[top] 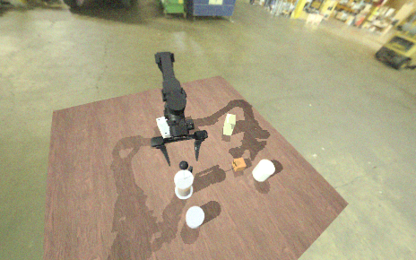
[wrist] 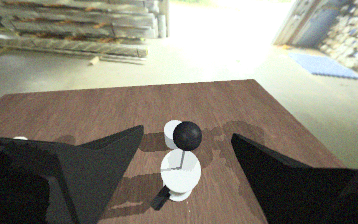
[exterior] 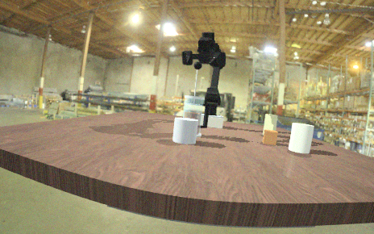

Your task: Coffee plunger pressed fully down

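The coffee press (top: 184, 181) (exterior: 193, 108) (wrist: 180, 171) is located upright on the bench (top: 90, 179) (exterior: 181, 173) (wrist: 80, 112), inward from the bench edge nearest the arm (top: 173, 91) (exterior: 214, 81). The plunger is raised: a thin rod is extended above the lid and is topped by a black knob (top: 184, 165) (exterior: 197, 65) (wrist: 187, 135). The claw (top: 183, 162) (exterior: 197, 64) (wrist: 187, 133) is set wide, with nothing gripped. The governing relation is that of knob to claw: in the wrist view the knob is framed between the two fingers, apart from both, with the press body below it and a white cylinder (top: 195, 217) (exterior: 185, 131) (wrist: 172, 134) behind. In the top view the press is placed on the side of the claw away from the arm's shoulder, so the remaining reach is judged to be outward, toward the opposite bench edge. The rod is judged to be vertical; the pressing force should therefore be applied straight down along that axis, with the claw first centred over the knob. If the knob is pushed sideways, the press may be tipped or slid. Whether the claw should be narrowed before pressing cannot be settled from the views.
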`<state>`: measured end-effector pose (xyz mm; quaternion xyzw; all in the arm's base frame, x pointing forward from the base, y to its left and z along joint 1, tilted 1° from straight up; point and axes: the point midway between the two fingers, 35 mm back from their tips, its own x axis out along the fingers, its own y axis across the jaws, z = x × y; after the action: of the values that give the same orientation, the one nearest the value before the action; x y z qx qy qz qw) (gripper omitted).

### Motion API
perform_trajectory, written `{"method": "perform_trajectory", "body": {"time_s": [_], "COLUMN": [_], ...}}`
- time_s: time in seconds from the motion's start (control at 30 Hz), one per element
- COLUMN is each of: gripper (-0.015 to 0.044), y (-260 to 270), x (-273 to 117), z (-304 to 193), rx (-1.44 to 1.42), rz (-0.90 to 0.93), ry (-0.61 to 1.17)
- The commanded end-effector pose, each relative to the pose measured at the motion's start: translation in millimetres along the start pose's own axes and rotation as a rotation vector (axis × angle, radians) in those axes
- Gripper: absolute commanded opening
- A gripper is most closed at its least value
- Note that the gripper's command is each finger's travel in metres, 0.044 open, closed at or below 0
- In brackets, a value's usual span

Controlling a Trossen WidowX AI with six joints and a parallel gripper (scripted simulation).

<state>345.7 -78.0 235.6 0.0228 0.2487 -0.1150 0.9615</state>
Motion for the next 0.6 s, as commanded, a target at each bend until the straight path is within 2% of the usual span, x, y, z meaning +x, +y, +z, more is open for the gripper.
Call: {"method": "perform_trajectory", "body": {"time_s": [0.0, 0.1, 0.5, 0.57], "gripper": [0.0440, 0.0440, 0.0127, 0.0127], "y": [-0.4, -0.4, -0.4, -0.4], "x": [9.1, 11.5, 11.5, 11.5], "z": [-1.5, -1.8, -1.8, -1.8], "rx": [-0.003, -0.003, -0.003, -0.003], "rz": [-0.002, -0.002, -0.002, -0.002], "ry": [0.003, 0.003, 0.003, 0.003]}}
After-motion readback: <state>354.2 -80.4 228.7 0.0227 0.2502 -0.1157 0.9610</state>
